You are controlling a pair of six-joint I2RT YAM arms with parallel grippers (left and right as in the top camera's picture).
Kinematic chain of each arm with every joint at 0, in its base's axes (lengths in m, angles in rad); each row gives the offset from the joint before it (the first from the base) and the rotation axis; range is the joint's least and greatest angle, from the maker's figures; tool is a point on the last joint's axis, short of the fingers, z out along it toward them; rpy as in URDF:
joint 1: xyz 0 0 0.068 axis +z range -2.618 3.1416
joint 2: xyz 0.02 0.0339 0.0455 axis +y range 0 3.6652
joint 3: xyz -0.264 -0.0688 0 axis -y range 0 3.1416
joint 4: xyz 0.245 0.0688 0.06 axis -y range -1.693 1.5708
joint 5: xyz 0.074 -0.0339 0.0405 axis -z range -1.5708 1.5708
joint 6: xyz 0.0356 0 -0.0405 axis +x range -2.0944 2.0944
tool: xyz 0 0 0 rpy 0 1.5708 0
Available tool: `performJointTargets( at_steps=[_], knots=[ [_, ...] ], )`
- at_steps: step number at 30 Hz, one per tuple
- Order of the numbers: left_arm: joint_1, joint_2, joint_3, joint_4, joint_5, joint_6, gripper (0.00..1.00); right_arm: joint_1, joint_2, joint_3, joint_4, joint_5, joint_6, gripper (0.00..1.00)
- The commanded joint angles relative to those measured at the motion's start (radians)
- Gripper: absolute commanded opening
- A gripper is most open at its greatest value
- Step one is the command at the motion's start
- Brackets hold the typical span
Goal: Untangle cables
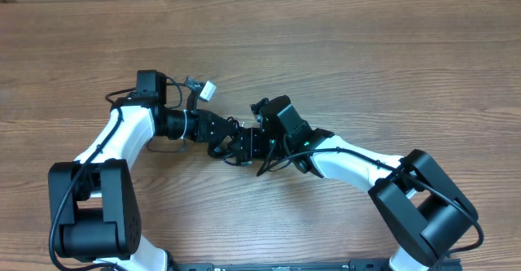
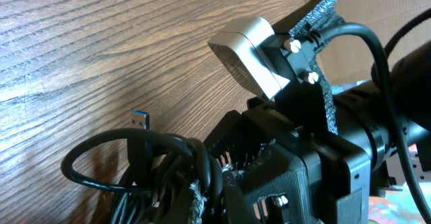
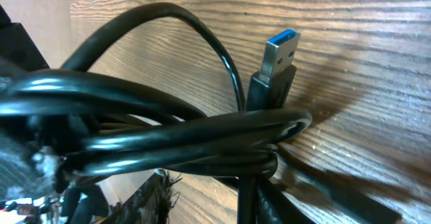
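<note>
Black cables point(image 3: 168, 140), light, limp and slick-jacketed, hang bunched above the desk point(image 1: 366, 67) at overhead frame centre between left hand point(image 1: 226, 141), closed, and right hand point(image 1: 254, 145), state unclear; likeliest hold: stiff blue-tipped plug point(image 3: 279, 52).

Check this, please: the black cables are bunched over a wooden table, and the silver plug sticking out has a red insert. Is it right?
Not quite: the insert of the silver plug is blue, not red, as the right wrist view shows. The black cables are bunched over the wooden table.
</note>
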Motion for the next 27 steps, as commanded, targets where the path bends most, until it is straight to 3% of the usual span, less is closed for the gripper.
performJointTargets(
  at_steps=[1, 10, 23, 25, 27],
  knots=[
    [-0.009, 0.002, 0.01, -0.005, 0.087, 0.018, 0.04, -0.03, -0.037, 0.005, -0.01, -0.074, -0.032, 0.39],
    [-0.009, 0.002, 0.01, -0.008, 0.087, 0.02, 0.04, -0.161, -0.187, 0.005, -0.188, -0.08, -0.086, 0.41],
    [-0.01, 0.002, 0.01, -0.018, 0.091, 0.047, 0.04, -0.23, -0.197, 0.004, -0.293, -0.066, -0.138, 0.46],
    [-0.01, 0.002, 0.01, -0.015, 0.09, 0.046, 0.04, -0.229, -0.197, 0.004, -0.302, -0.067, -0.137, 0.45],
    [-0.01, 0.002, 0.01, -0.015, 0.086, 0.044, 0.04, -0.222, -0.197, 0.004, -0.317, -0.066, -0.137, 0.38]
  ],
)
